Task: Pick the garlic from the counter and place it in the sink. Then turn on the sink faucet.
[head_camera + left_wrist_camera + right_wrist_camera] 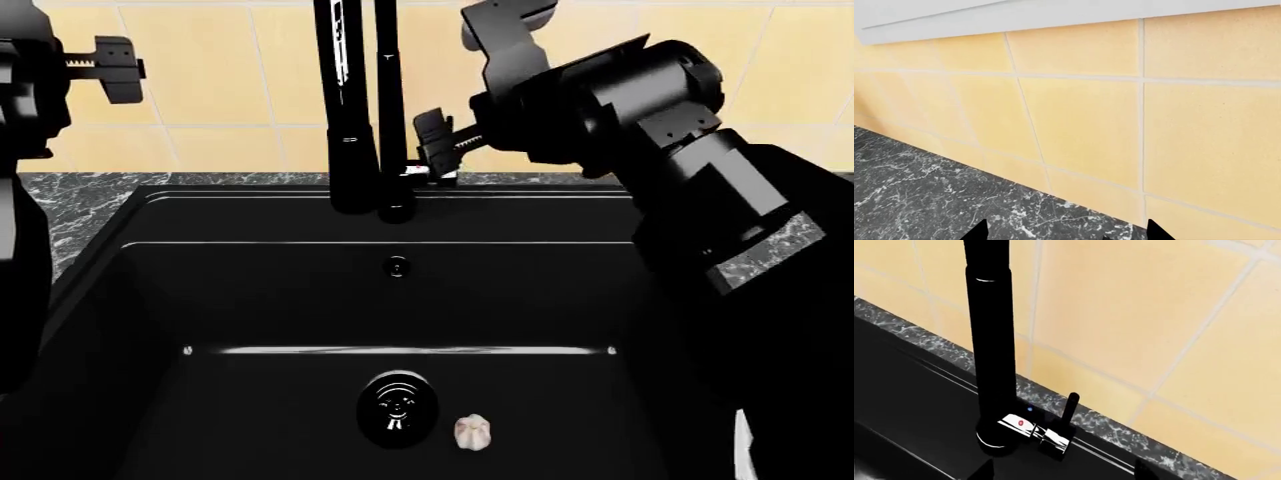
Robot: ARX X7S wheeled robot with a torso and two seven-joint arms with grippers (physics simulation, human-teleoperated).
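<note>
While 1 garlic (473,431) lies in the sink (267,300), both tools (434,140) gape open, holding nothing.

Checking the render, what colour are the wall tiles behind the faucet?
Pale yellow-orange wall tiles with light grout, clearest in the left wrist view.

Glossy black faucet (360,110) with black lever (1037,430), matte black sink (267,290), white-veined marble counter (921,200)

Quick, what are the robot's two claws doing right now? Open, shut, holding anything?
Left gripper: open, holding nothing, facing the tiled wall.
Right gripper: open, empty, close to the sink faucet lever.
</note>
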